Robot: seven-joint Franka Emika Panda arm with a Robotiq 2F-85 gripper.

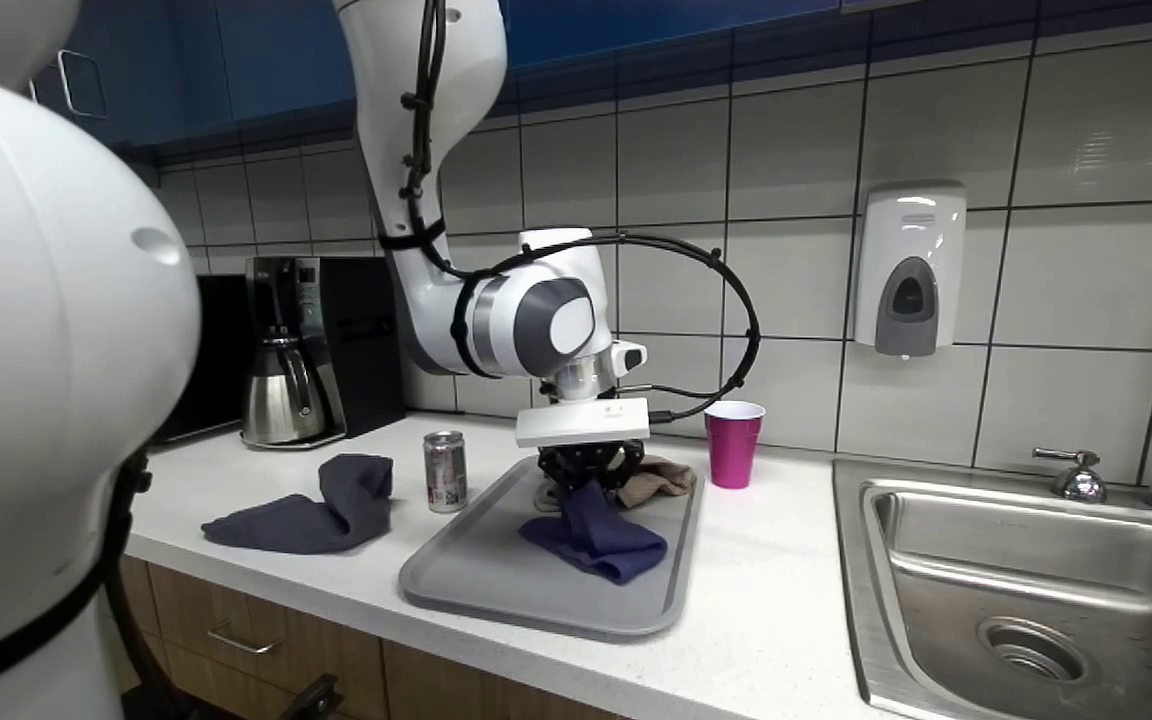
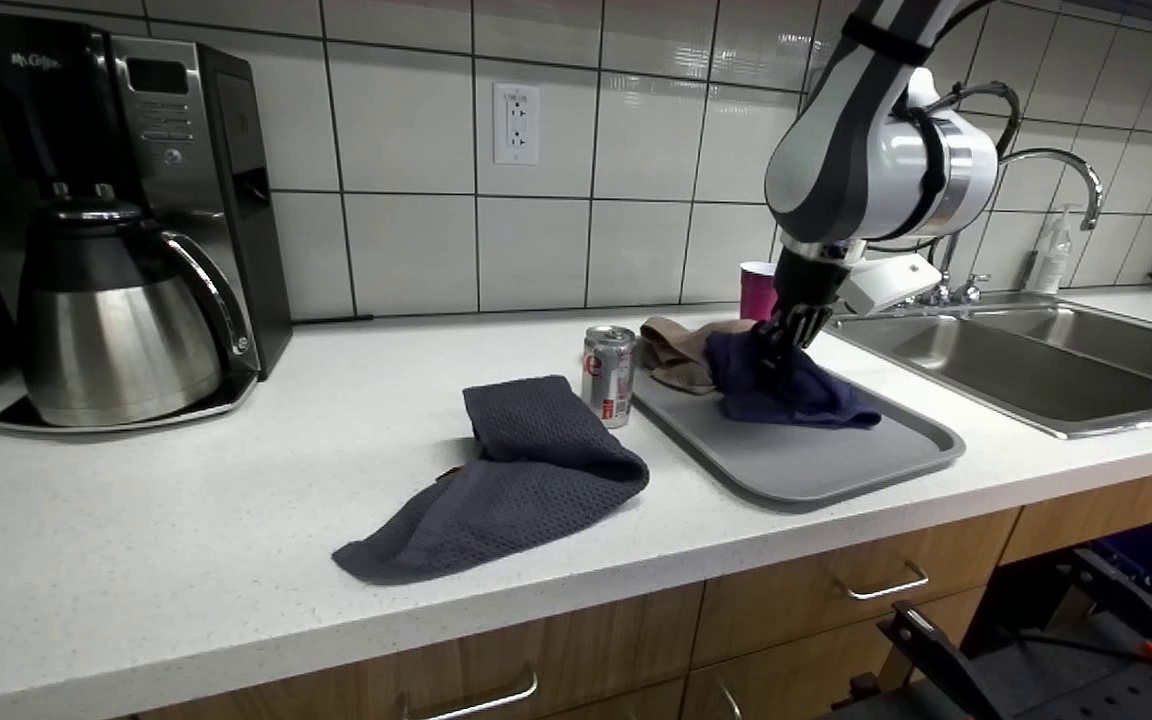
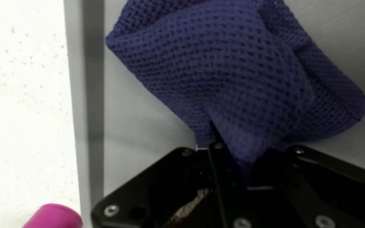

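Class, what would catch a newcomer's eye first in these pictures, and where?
First comes the white robot arm, its black pincer closed on a purple cloth on the gray tray. Next, the bright pink cup stands beside that tray, near the tiled wall. A dark gray cloth lies crumpled on the white counter.

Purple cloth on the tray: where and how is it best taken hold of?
Probably by its bunched peak, from above, as the gripper does: the purple cloth narrows upward there, easy to pinch, while its lower folds spread over the tray.
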